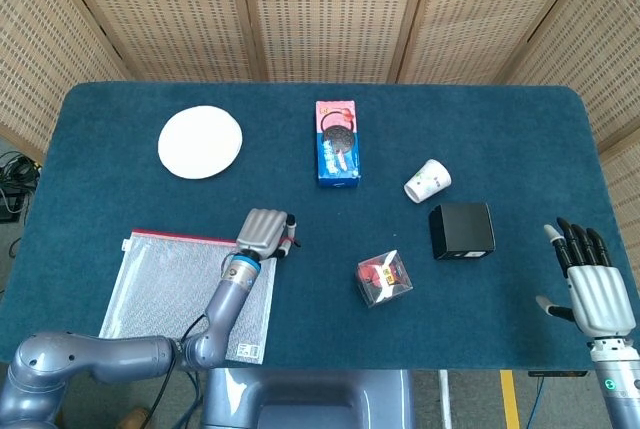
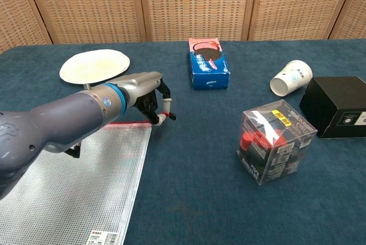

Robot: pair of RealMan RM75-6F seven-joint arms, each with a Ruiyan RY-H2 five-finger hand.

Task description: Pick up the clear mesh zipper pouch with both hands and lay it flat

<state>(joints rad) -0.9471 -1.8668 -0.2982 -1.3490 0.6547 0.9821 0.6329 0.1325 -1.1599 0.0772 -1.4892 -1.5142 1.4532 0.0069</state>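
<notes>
Our left hand [image 2: 146, 93] has its fingers curled down at the far right corner of the clear mesh zipper pouch [image 2: 74, 182], and from the chest view we judge it is pinching the red zipper end [image 2: 166, 116] there, though the contact itself is partly hidden. Our right hand [image 1: 593, 284] hangs with fingers spread, holding nothing, well apart from the pouch at the opposite edge of the table [image 1: 520, 139]. The pouch lies on the table at the near left, its red zipper strip along the far edge, and looks mostly flat already. So we judge only the first grip is in place: the right hand has not yet come to the pouch, and the two-handed lift and laying flat are left to do. Right of the pouch stands a clear box [image 2: 275, 140] with red items inside.
</notes>
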